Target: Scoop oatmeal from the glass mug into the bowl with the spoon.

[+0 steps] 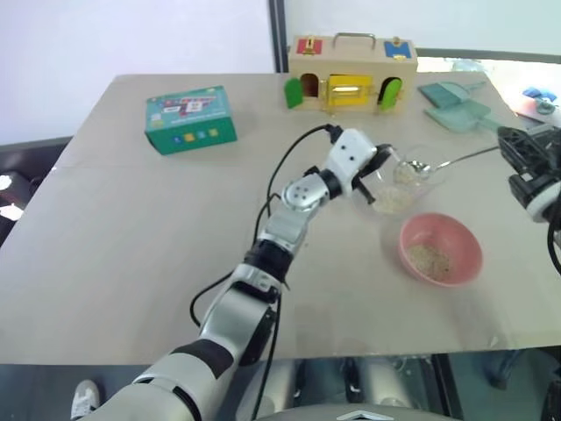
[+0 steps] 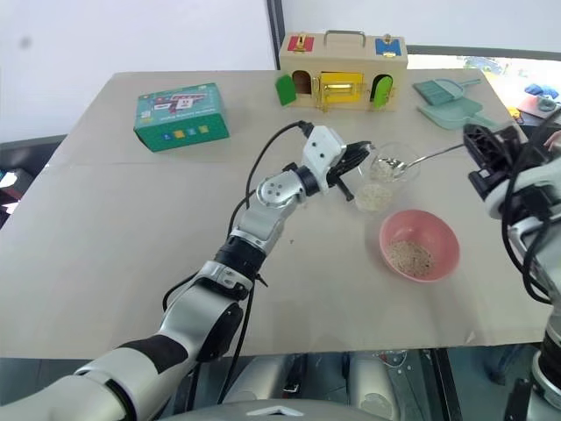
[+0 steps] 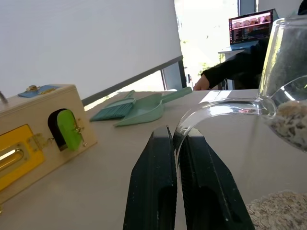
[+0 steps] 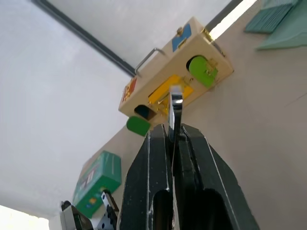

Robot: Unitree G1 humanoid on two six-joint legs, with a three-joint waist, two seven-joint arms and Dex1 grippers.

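Taking the pale bench (image 1: 131, 263) as a clock face seen from the head camera, nearest lies the round shallow pink bowl (image 1: 441, 248) at about 4 o'clock, a thin layer of pale beige oatmeal (image 1: 429, 258) already on its bottom; just beyond it, toward 3 o'clock, the small clear glass mug (image 1: 401, 181) is held above the bench, tilted and with more flakes in its lower part.

The left hand (image 1: 372, 167), its 2 black fingers (image 3: 154, 189) pressed together on the mug's thin glass handle, steadies the mug from the 9 o'clock side; the right hand (image 2: 480, 153), at the far 3 o'clock edge, pinches the end of the slim silver metal spoon (image 2: 419, 159), whose long handle reaches across to the mug; its small rounded bowl sits at the mug's mouth, and whether it carries flakes I cannot tell.

Farther off: a green cardboard box (image 1: 190, 117) at 11 o'clock, a wooden latch box with coloured doors (image 1: 351, 72) at 12, a teal dustpan and brush (image 1: 456, 105) at 1.

The step looks like a scoop in the mug; next, I judge, the spoon must stay level while carried toward 5 o'clock over the pink rim, then roll to tip; the mug should be kept steady.
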